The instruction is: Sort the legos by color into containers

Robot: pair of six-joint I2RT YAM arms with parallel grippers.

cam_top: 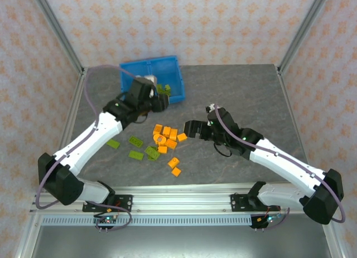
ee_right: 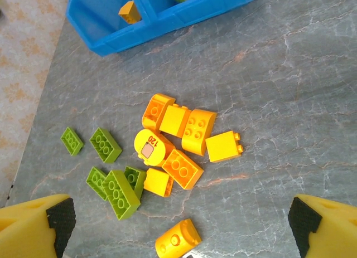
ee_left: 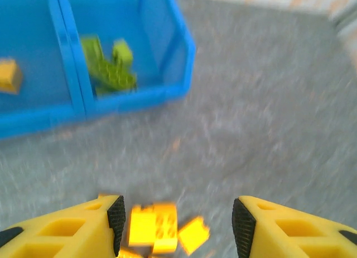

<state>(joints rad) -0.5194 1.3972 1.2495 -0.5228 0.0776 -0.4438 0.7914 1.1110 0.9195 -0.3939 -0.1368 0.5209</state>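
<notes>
Closest to the near edge of the table (cam_top: 240, 96), about midway along it, lie two loose orange bricks (cam_top: 173, 162), apart from the rest. A little farther in and to the left, a scatter of green bricks (cam_top: 135, 155) rests flat on the stone-patterned top, some touching, one off alone toward the left edge. Just beside them, at the table's middle, sits the orange heap (ee_right: 179, 140), its bricks tumbled against each other around a round yellow piece (ee_right: 149, 149) with a small label. My right gripper (ee_right: 181, 224) hangs just right of that heap, fingers spread wide with nothing between them. My left gripper (ee_left: 179, 219) is farther in, between the heap and the bin, its fingers (ee_left: 116, 216) standing partly apart and empty, a few orange bricks showing on the table below the gap; that view is blurred. At the far edge, left of the middle, stands the blue bin (cam_top: 167, 61). Its left compartment holds a single orange brick (ee_left: 8, 75), and its right compartment holds a small cluster of green pieces (ee_left: 109, 73) against the near wall.
</notes>
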